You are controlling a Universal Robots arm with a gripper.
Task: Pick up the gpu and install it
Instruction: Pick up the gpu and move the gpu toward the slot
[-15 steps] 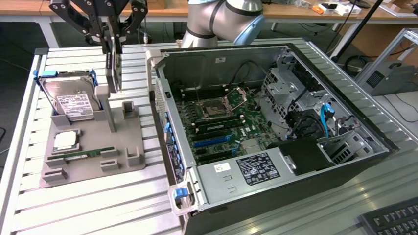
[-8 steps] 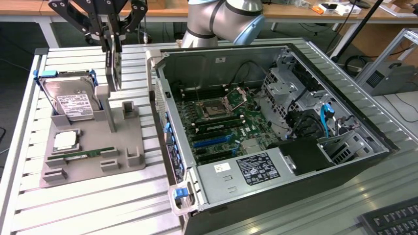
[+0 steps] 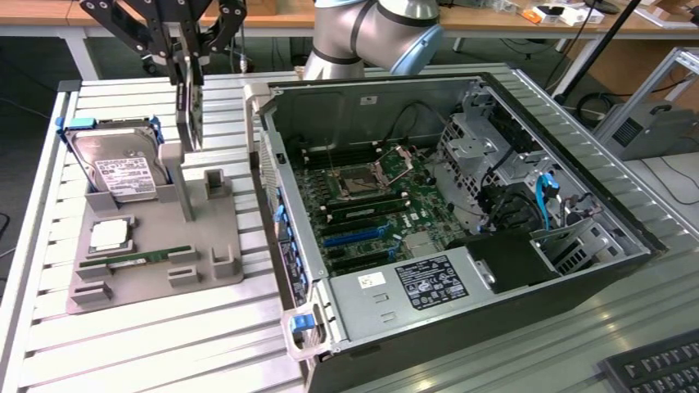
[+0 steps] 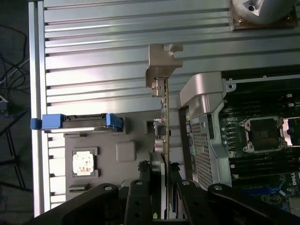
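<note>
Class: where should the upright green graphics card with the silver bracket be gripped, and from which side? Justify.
Pinch the thin green graphics card across its flat faces near the top edge, from above. It stands upright and edge-on over the grey moulded holder, leaving that edge free. The black end effector clamps it so.

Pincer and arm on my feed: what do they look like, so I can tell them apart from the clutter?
The pincer is matte black, built from flat linkage bars joined at round pivots and narrowing toward the tips. The arm is a thick silver-grey tube with a rounded light-blue joint cap.
</note>
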